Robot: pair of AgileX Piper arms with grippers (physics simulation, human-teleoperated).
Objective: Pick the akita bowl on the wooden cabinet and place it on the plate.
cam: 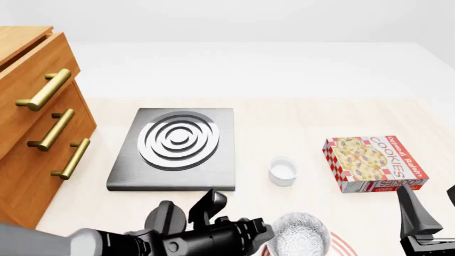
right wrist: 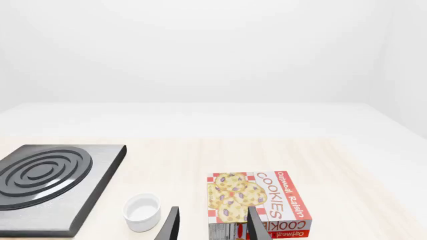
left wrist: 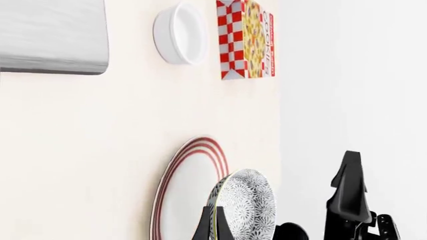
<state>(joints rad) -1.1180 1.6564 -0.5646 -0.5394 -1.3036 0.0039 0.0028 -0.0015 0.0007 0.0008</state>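
Observation:
The akita bowl, grey-white with a dark speckled pattern, is over the white red-ringed plate at the table's near edge. My left gripper is shut on the bowl's rim, its two fingers close together on either side of it. In the front view the bowl sits at the bottom, just past the left gripper, with the plate showing beneath it. I cannot tell whether bowl and plate touch. The wooden cabinet stands at the far left. My right gripper is open and holds nothing.
A grey slab with silver rings lies left of centre. A small white cup stands beyond the bowl, and a cookie box lies to its right. The right gripper hovers at the lower right, near the box.

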